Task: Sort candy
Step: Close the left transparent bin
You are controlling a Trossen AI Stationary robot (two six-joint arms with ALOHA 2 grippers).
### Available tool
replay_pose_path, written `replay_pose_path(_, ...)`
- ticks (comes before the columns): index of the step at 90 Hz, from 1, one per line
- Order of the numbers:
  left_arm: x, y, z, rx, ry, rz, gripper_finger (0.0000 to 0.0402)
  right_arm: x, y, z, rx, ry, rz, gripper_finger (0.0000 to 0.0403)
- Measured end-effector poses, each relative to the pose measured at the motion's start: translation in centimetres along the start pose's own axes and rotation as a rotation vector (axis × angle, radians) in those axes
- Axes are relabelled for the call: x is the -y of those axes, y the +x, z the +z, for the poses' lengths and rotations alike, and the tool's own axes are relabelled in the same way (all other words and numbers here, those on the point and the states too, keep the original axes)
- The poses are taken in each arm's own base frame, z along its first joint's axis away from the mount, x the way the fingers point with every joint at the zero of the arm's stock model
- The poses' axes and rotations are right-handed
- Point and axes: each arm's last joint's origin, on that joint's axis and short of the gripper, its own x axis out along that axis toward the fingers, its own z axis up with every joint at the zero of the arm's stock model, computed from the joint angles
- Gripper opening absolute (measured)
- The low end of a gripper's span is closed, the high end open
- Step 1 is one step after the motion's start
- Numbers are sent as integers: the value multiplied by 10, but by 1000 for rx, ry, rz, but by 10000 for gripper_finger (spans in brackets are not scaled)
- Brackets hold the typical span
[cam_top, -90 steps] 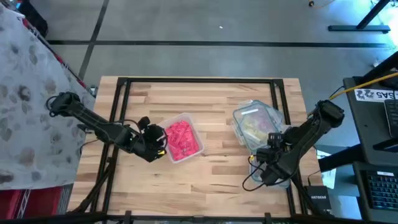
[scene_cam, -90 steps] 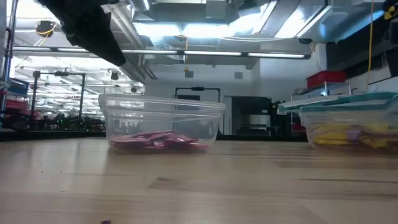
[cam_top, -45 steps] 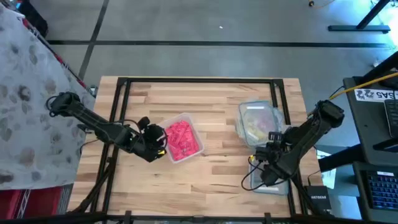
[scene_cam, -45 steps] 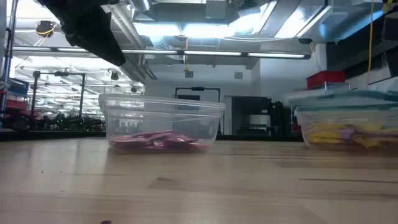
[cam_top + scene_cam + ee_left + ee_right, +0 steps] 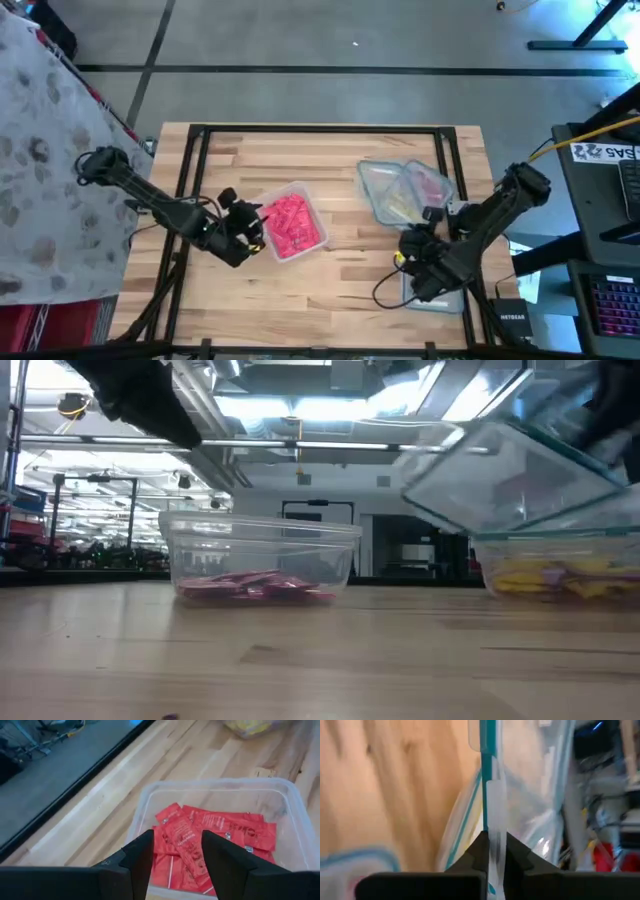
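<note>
The red candy (image 5: 200, 837) packets look light, flat and slippery; an edge is best pinched. The left gripper (image 5: 172, 857) is spread above them. A lid (image 5: 490, 795) is pinched by the right gripper (image 5: 492, 852).

Red candy (image 5: 292, 223) in open tub (image 5: 309, 195)

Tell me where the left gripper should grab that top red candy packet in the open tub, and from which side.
Probably across its narrow width near the middle, coming down through the open top. The top red packet lies flat and slanted on the pile, walled in by the clear tub, so a sideways approach looks blocked. The left gripper, open, already straddles it in the left wrist view.
</note>
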Motion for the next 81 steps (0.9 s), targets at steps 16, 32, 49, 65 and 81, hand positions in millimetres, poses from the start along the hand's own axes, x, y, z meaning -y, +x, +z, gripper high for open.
replay_pose_path(16,-7,-17,5,55,-33,-45,151,1,5,40,95,-94,-123,1)
replay_pose_path(32,-20,-48,22,209,-78,-61,143,2,13,93,223,-111,-224,1)
replay_pose_path(49,-35,-66,30,297,-88,-57,131,22,33,147,296,-28,-429,0)
replay_pose_path(65,-42,-70,28,292,-44,-59,131,30,51,189,314,-29,-442,0)
replay_pose_path(81,-52,-74,31,291,-112,-94,131,-9,65,208,366,-217,-344,0)
